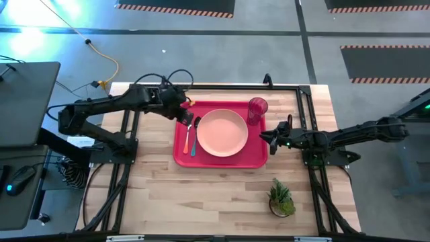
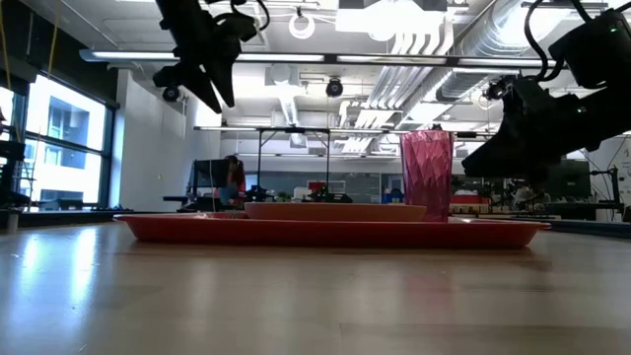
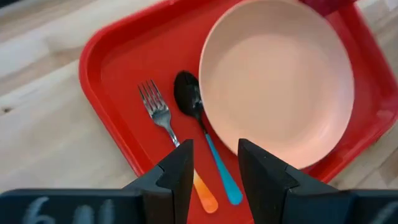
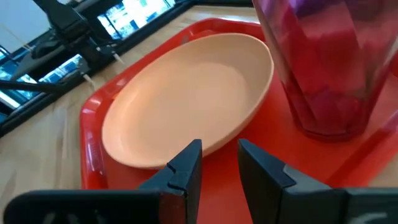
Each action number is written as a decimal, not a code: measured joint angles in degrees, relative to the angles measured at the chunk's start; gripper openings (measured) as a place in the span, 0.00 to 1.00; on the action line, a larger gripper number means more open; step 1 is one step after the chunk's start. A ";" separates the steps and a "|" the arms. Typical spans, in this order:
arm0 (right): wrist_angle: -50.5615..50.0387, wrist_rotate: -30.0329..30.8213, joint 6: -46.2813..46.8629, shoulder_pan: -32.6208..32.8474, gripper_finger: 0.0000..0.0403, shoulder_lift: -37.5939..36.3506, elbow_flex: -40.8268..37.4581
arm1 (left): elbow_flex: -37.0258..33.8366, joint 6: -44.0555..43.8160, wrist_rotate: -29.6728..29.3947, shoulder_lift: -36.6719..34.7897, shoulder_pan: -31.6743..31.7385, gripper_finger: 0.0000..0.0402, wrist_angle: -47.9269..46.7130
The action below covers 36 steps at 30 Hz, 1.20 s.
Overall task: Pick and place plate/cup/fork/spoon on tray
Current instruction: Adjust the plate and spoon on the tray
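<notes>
left arm: stretched inward from the left, left gripper raised, fingers slightly parted, empty | right arm: stretched inward from the right, right gripper raised, fingers slightly parted, empty

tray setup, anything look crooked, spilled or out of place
Nothing stands out. On the tray the plate lies flat, the cup stands upright, and the fork and spoon lie side by side beside the plate. Nothing looks spilled or damaged.
</notes>
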 joint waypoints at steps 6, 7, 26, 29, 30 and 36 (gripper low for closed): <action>-1.42 0.00 0.00 0.00 0.23 0.00 -0.02 | 0.00 -0.02 -1.54 2.87 -1.35 0.29 -1.63; -1.44 0.01 0.00 0.00 0.23 0.00 -0.02 | 0.00 -0.04 -1.83 3.49 -1.33 0.29 -2.17; -3.16 -0.31 -0.12 0.00 0.23 0.04 -0.04 | -6.55 -6.39 1.89 9.84 -5.77 0.29 0.76; -3.18 -0.31 -0.03 0.00 0.23 0.04 -0.04 | -8.75 -7.56 1.92 9.84 -6.62 0.29 2.61; -3.18 -0.31 -0.15 0.00 0.23 0.04 -0.04 | -9.43 -7.86 1.92 9.84 -6.92 0.29 4.53; -3.60 -0.28 -3.52 0.00 0.23 0.07 -0.04 | -12.54 -8.99 2.94 9.84 -8.39 0.29 10.44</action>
